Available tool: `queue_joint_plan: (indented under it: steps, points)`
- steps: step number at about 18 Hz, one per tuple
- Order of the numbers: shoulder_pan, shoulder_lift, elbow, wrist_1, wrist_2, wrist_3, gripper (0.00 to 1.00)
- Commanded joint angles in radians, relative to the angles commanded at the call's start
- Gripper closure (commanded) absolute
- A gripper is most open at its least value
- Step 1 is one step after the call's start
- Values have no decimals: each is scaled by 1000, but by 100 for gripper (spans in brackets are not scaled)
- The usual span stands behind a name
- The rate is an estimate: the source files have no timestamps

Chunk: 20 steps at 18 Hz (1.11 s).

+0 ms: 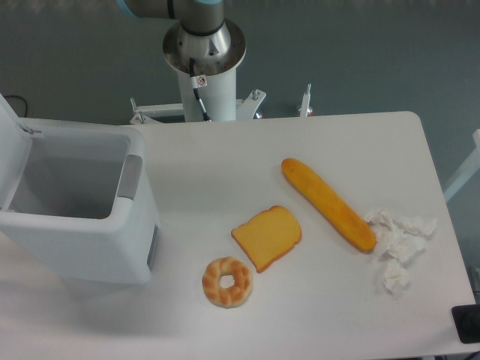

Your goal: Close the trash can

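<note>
The trash can [90, 240] is a large white boxy bin at the left of the table. It stands open, so I look straight into its hollow inside. Its white lid [9, 154] is swung up at the far left edge of the view, and a grey tab [130, 177] sits on the right rim. Only the arm's base column [202, 67] and a blue-grey joint at the top edge show. The gripper is out of view.
On the white table [225, 150] lie a long baguette [327, 202], a slice of toast [267, 237] and a bagel [226, 282]. Crumpled white paper [397, 244] sits near the right edge. A dark object [468, 324] pokes in at the bottom right corner.
</note>
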Motion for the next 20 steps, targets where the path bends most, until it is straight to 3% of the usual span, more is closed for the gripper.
queue_joint_plan:
  steps: [8,20]
  points:
    - [9,11,-23,-3,135,-2,0]
    - [140,9,-46,0,215,14,0]
